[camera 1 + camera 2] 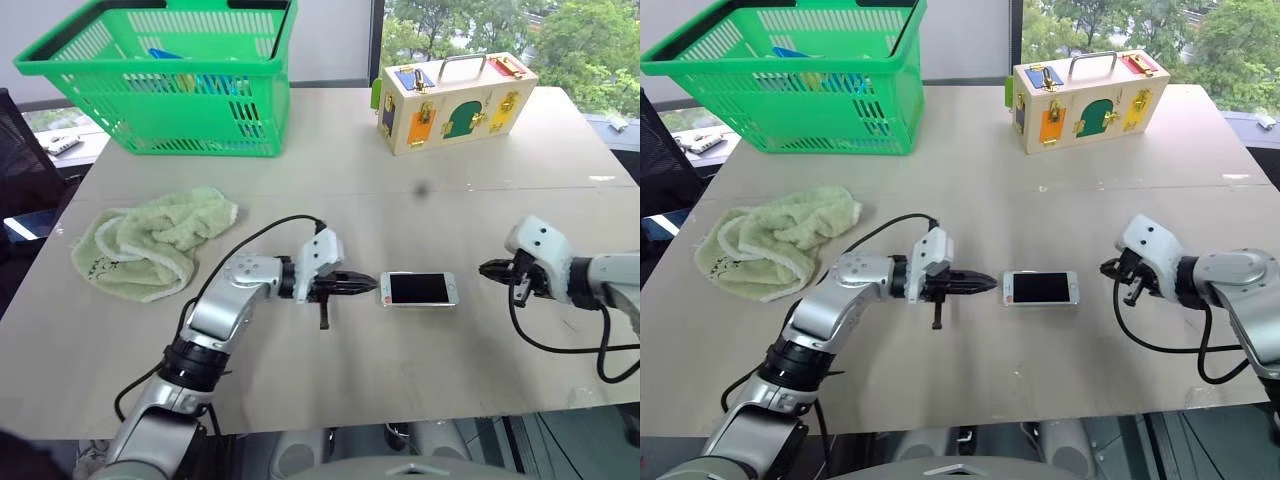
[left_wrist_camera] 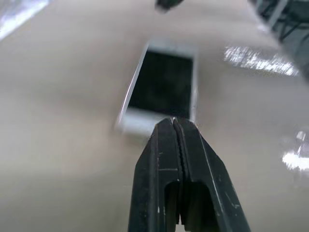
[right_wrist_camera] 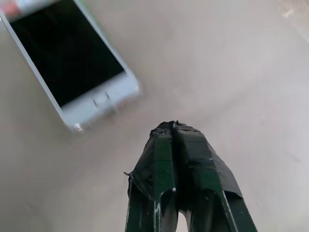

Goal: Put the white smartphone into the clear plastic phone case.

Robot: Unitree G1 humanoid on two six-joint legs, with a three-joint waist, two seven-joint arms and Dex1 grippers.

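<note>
the white smartphone (image 1: 419,289) lies flat on the pale table (image 1: 330,380), screen up, its long sides running across the table from one arm to the other. it is the landmark here. the clear plastic phone case cannot be made out around it or anywhere near it, so whether the phone already sits in it i cannot tell.

the left gripper (image 1: 371,285) hangs just beside the phone's left short end, pointing at it, its two black fingers (image 2: 166,145) pressed together with nothing between them. in the left wrist view the tips appear just short of the phone's white end, and whether they touch it cannot be told.

the right gripper (image 1: 484,269) is on the other side of the phone, a little way off from its right short end and clear of it. its fingers (image 3: 188,145) are clenched too and empty; the phone's end with the round button faces them in the right wrist view.

far behind the phone, near the table's back edge, stands a wooden latch box (image 1: 455,100) with a metal handle. back and to the phone's left sits a green basket (image 1: 165,75), and a crumpled green towel (image 1: 150,240) lies well off to the phone's left.
</note>
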